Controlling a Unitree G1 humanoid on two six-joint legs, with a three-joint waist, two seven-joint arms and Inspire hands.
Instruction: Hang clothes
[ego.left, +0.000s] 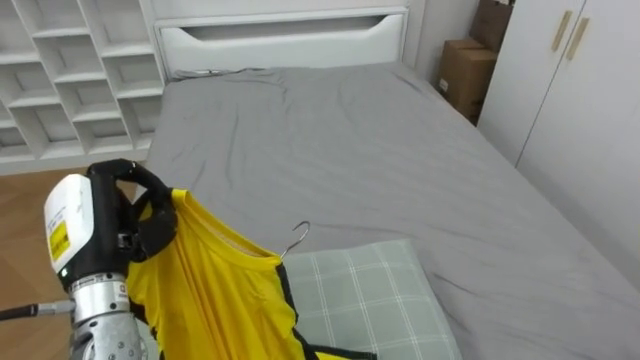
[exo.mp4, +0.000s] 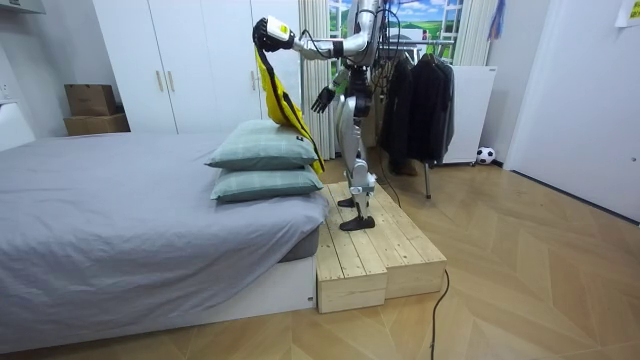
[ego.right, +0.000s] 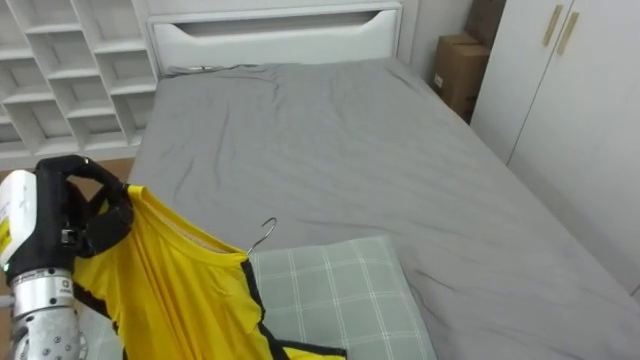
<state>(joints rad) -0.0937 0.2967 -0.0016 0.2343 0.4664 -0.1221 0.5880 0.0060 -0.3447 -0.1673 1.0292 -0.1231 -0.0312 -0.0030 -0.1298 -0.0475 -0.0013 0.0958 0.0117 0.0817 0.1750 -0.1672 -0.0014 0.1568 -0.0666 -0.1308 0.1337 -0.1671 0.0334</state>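
1. The left hand (ego.left: 143, 212) is clenched on the yellow shirt (ego.left: 215, 290) at its shoulder, raised over the pillow (ego.left: 375, 290)
2. The hanger hook (ego.left: 298, 237) lies to that hand's right
3. The right hand (exo.mp4: 322, 100) is open and empty, and the clothes rack (exo.mp4: 420, 75) stands behind the robot

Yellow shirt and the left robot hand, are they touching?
Touching. In the left eye view the left robot hand has its fingers curled round the shoulder of the yellow shirt, no gap.

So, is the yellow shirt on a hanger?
On a hanger: a wire hook sticks out of the yellow shirt at its collar; the left hand holds it up.
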